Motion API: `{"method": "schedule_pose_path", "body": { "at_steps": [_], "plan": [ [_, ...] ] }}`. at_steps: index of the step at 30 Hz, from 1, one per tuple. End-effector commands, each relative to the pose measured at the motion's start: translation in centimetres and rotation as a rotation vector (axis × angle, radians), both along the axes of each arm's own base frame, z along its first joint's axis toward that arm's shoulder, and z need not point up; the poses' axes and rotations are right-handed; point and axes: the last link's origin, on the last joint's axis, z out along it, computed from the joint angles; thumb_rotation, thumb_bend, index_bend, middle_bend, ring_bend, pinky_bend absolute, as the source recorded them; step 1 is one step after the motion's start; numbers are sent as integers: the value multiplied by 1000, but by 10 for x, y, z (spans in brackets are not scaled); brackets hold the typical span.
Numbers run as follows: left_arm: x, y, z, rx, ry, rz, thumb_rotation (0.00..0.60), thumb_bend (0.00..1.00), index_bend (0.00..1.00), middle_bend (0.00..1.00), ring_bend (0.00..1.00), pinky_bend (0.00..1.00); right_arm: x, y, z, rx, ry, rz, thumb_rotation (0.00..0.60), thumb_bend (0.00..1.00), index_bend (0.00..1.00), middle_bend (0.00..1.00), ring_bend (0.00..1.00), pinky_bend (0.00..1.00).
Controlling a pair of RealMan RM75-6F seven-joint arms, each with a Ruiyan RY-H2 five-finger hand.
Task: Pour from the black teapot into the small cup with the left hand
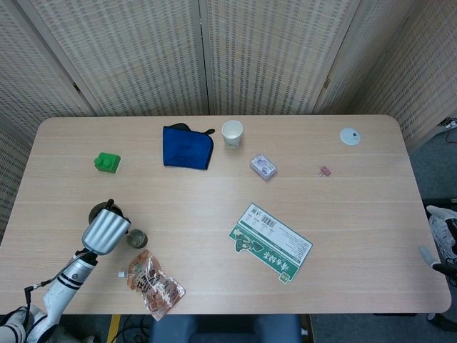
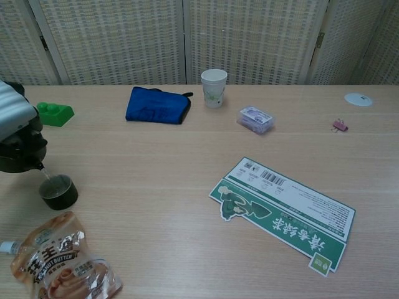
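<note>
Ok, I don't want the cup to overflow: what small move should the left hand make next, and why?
Probably tip the black teapot back upright. Its spout hangs just above the small cup, which seems to hold liquid near its rim, so the left hand should likely ease off the pour.

Woven folding screens (image 1: 207, 50), apparently rattan
</note>
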Motion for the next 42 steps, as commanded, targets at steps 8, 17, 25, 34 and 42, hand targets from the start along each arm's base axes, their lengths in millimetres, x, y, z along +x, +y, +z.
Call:
{"method": "schedule_pose_path", "body": {
  "at_steps": [8,17,25,34,42],
  "plan": [
    [0,0,1,0,3,-5,537,416,1000,1000,949,476,0,0,0,-2,0,1,600,186,258,286,202,185],
    [-1,-1,1,0,5,-3,543,416,1000,1000,949,476,1,0,0,-2,-1,4,600,186,258,286,202,185],
    [1,-2,1,-16,-37,15,545,416,1000,1000,949,476,1,0,1,-4,-2,5,600,187,258,286,202,185],
    [7,0,3,-83,-236,110,545,415,1000,1000,946,476,0,0,-1,-3,-4,2,600,186,258,286,202,185],
    [15,9,16,-132,-521,225,576,416,1000,1000,939,476,-1,0,-1,-4,-3,-2,600,186,258,286,202,185]
  ]
}}
